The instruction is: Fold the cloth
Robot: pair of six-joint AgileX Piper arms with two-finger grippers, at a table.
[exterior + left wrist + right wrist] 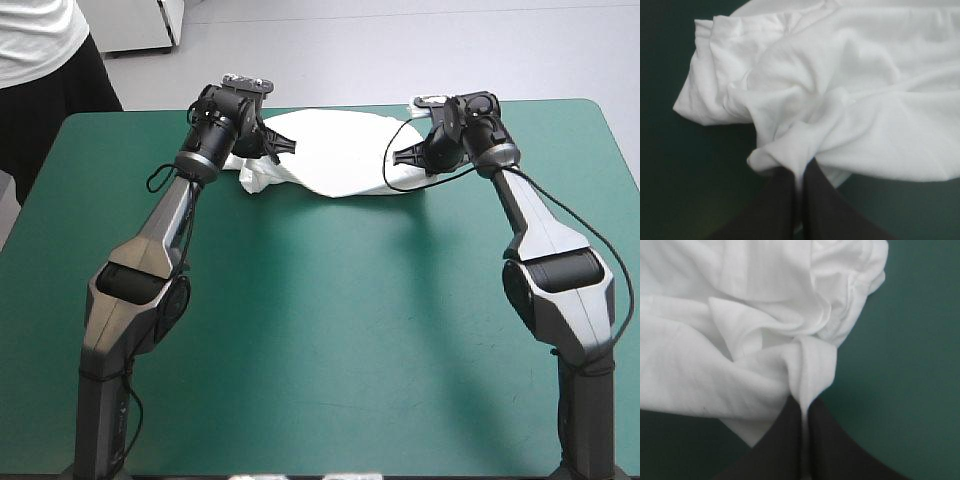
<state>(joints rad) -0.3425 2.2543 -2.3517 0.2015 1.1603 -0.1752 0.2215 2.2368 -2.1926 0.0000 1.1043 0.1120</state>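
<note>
While left pincer (799,169), right pincer (802,404) clamp T-shirt (335,152), teal-green cover (330,320) lies smooth.

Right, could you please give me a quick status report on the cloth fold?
Left end effector shut on the T-shirt. Right end effector likewise. T-shirt crumpled near the table far edge. Nothing in the way.

I find nothing to read in any of my views: the white T-shirt (340,155) shows no legible print or label, and the teal-green cover (330,330) bears no text, number or sign.
</note>
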